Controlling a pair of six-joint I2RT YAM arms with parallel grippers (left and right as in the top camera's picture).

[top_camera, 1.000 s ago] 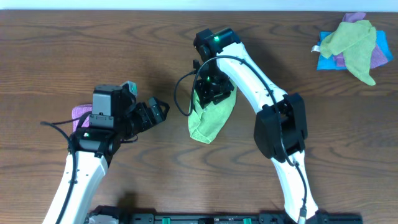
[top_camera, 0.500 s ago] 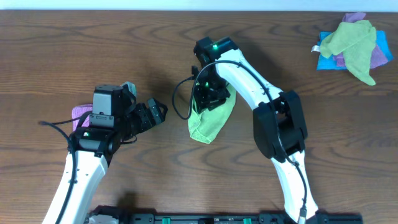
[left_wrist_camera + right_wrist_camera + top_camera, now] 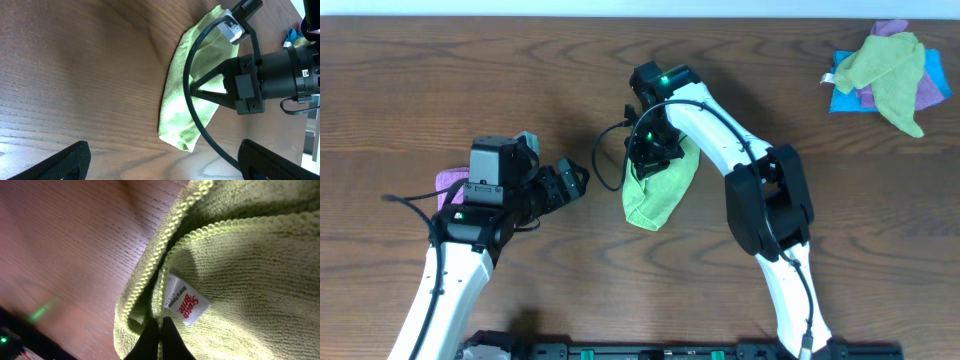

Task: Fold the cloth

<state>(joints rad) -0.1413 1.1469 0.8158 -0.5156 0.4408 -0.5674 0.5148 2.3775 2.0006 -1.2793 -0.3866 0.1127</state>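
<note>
the green cloth [image 3: 662, 188] lies bunched just right of the middle of the overhead frame, on the dark wooden table [image 3: 470, 90], its narrow end pointing toward the lower edge. the right gripper [image 3: 648, 150] sits over the cloth's upper left edge, with its white arm running down to the lower right. in the right wrist view its jaws are pressed together, pinching a stitched hem of the cloth at the bottom centre of the frame, just beside a white label [image 3: 187, 305] sewn into the fold. a black cable [image 3: 192, 115] loops across the cloth in the left wrist view. the left gripper [image 3: 575, 183] hovers left of the cloth, apart from it, with its jaws spread wide and holding nothing. a pink cloth [image 3: 448, 185] peeks out beneath the left arm, and a pile of cloths [image 3: 890, 70] in green, purple and blue rests in the upper right corner.
</note>
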